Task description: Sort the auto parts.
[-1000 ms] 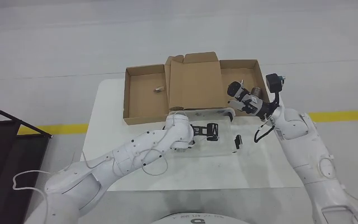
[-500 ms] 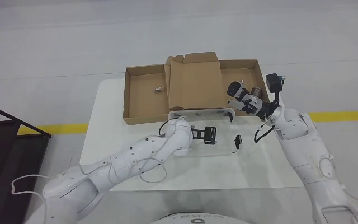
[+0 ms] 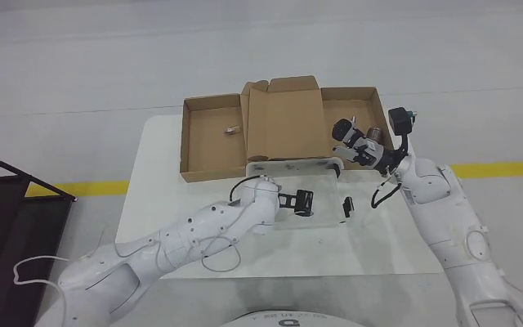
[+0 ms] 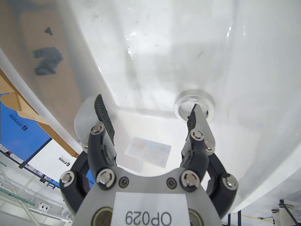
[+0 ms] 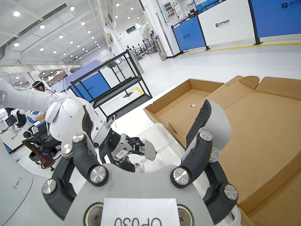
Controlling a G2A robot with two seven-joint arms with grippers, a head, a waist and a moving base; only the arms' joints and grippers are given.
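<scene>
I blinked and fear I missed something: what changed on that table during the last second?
The left gripper, open and empty, drew back a little toward the robot's body over the clear plastic bin, and now hangs over a metal ring lying in it. Nothing was picked up or dropped. The right gripper, open above the cardboard box, the box itself and the small black part stayed put.
</scene>
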